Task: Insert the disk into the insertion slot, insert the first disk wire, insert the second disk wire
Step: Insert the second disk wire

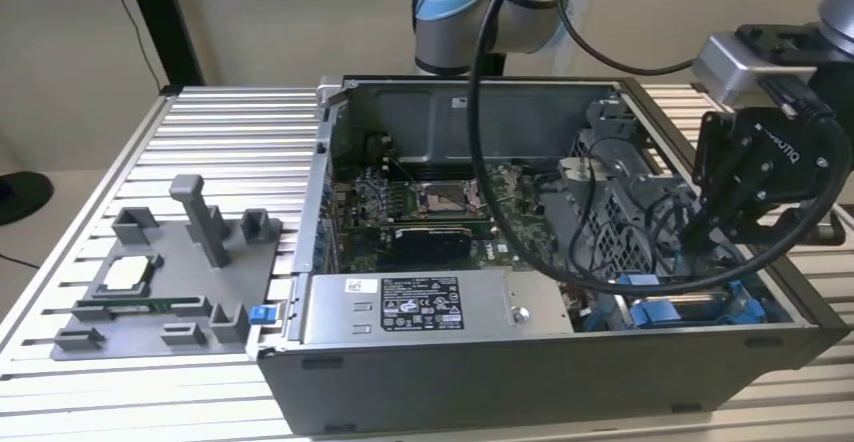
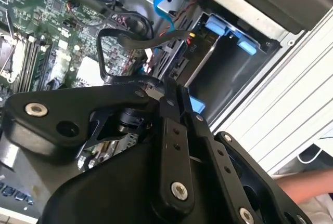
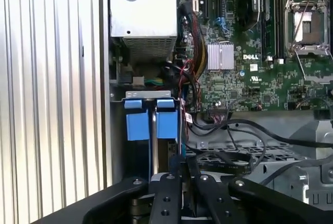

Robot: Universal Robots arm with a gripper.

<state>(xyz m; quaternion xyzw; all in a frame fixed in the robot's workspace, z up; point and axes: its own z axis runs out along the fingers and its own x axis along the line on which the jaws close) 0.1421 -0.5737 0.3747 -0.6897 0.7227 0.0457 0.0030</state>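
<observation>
Gripper (image 1: 705, 224) hangs over the case's lower-right corner in the exterior view, fingers (image 2: 170, 130) pressed together on a black wire (image 2: 125, 34). Disk (image 3: 151, 125) sits in the insertion slot (image 2: 229, 63), blue carrier tabs showing.

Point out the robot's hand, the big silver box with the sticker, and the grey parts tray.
hand (image 2: 169, 86), second wrist view, at its fingertips.
silver box (image 1: 534, 309), exterior view, bare metal beside its sticker.
grey parts tray (image 1: 80, 343), exterior view, its near corner.
</observation>
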